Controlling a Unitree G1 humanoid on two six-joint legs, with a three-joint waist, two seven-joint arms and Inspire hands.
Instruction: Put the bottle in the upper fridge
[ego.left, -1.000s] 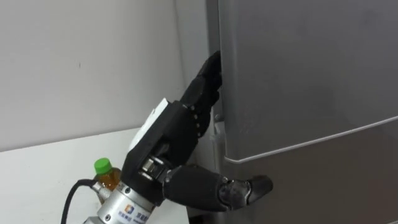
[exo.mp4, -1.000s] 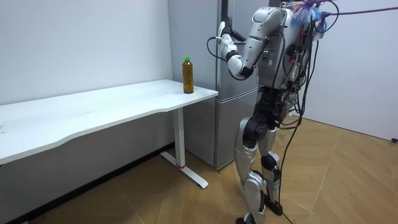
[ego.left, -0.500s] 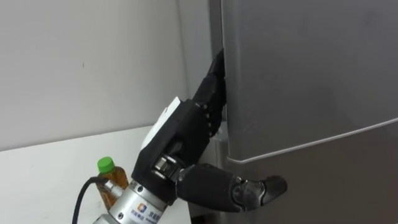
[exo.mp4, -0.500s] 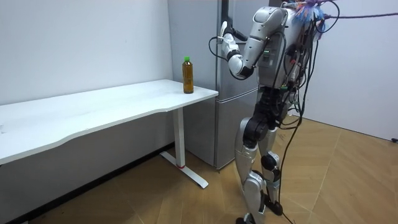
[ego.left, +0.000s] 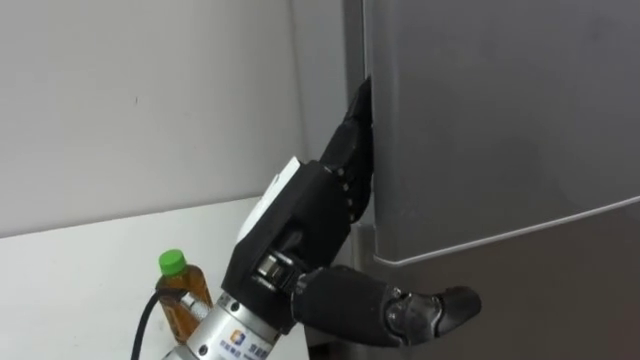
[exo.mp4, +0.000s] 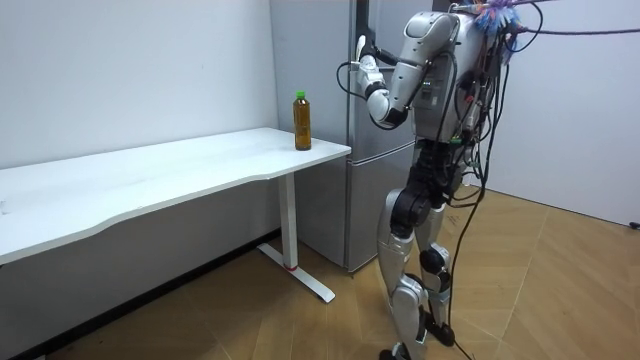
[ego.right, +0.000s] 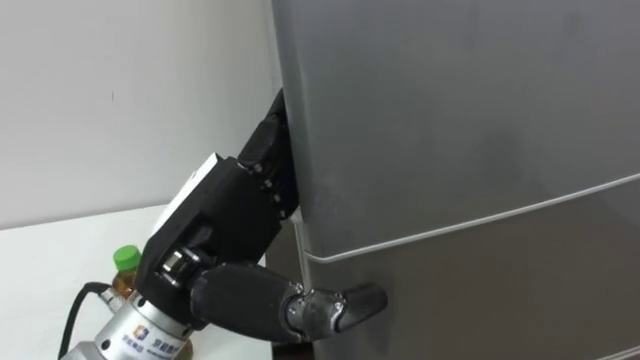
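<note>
We hold our left hand (ego.left: 305, 225) up at the left edge of the upper fridge door (ego.left: 500, 120), and its far end goes into the narrow gap behind this edge. We judge that it is placed so in order to pull the door, which looks closed or nearly closed, because the bottle cannot go inside before the door swings out. What lies behind the edge is hidden, but the hand is fully open and not closed on the door.

The bottle (ego.left: 180, 290) is on the white table (ego.left: 80, 270), at about 7 o'clock from the hand and apart from it. In the room view it stands near the table corner closest to that door, probably so that we can reach it easily once the door is open. It is upright: its long axis is vertical, the green cap (ego.left: 172, 263) points to 12 o'clock and the base rests on the table top. We see only 1 bottle.
</note>
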